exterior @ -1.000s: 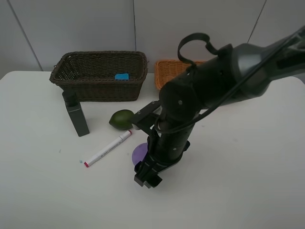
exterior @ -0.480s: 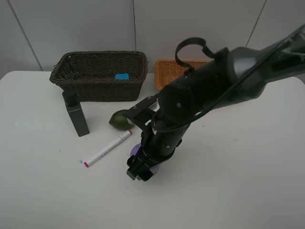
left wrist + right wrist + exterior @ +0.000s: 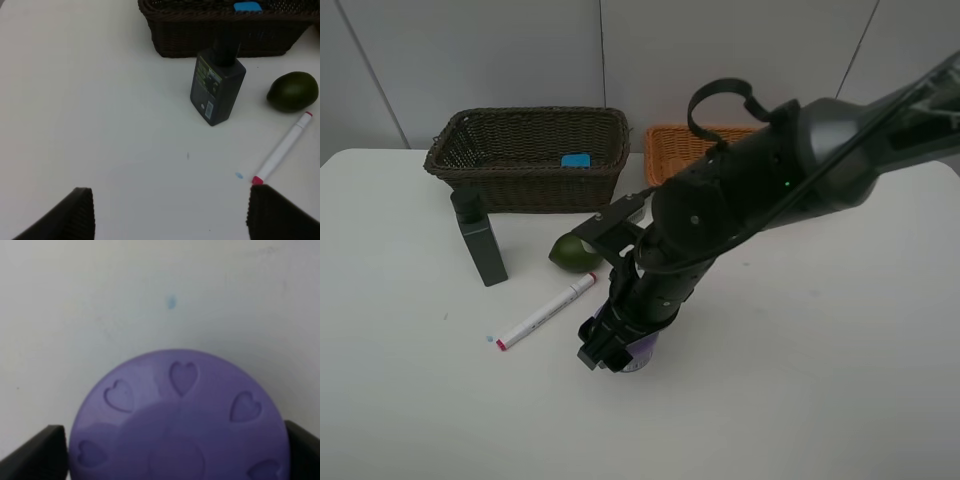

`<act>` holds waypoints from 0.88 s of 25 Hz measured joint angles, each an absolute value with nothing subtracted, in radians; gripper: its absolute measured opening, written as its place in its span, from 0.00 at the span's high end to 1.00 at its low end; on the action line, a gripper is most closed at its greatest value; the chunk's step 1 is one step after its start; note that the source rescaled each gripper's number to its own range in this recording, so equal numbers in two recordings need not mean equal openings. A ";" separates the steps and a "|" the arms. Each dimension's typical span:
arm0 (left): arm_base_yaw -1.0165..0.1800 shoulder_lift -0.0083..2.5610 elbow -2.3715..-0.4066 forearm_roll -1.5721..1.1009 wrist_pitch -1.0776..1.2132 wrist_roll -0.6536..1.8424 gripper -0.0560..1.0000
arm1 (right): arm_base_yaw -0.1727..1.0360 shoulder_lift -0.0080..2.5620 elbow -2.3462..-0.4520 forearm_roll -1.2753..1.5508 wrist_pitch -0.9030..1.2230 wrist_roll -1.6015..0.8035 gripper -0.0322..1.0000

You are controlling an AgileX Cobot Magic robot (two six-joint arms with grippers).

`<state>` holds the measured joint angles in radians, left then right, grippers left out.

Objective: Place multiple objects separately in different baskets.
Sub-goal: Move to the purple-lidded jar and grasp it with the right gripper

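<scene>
My right gripper [image 3: 175, 452] had its jaws spread wide, one dark finger on either side of the round purple-lidded jar [image 3: 182, 410], whose lid bore a ring of pressed heart shapes. The fingers sat right at the lid's edges, and I could not tell whether they pressed on it. The jar stood on the white table [image 3: 410, 400], in front of the other items and almost wholly hidden under my right arm in the high view, where only a sliver of purple showed.

My left gripper [image 3: 170, 202] also stood wide, with nothing between its fingers, hanging over bare table well apart from the items.

The white red-tipped marker [image 3: 545, 312] lay slantwise on the table just beside the right gripper, on its left in the high view. Behind the marker's far end lay the green lime [image 3: 570, 252], partly covered by my right arm. The dark green rectangular bottle [image 3: 485, 245] stood upright to the left of the lime, just in front of the dark brown woven wicker basket [image 3: 535, 188]. Inside that basket lay a small blue eraser [image 3: 576, 160], near its back wall. The light orange-tan wicker basket [image 3: 670, 150] stood beside the brown one on its right, much of it hidden behind my arm, so I could not see what it held.
</scene>
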<state>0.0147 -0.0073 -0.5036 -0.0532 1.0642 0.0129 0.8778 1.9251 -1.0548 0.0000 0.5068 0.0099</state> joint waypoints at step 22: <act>0.015 -0.007 -0.504 -0.053 1.064 0.013 0.17 | 0.878 1.954 -1.055 0.000 0.507 0.010 0.24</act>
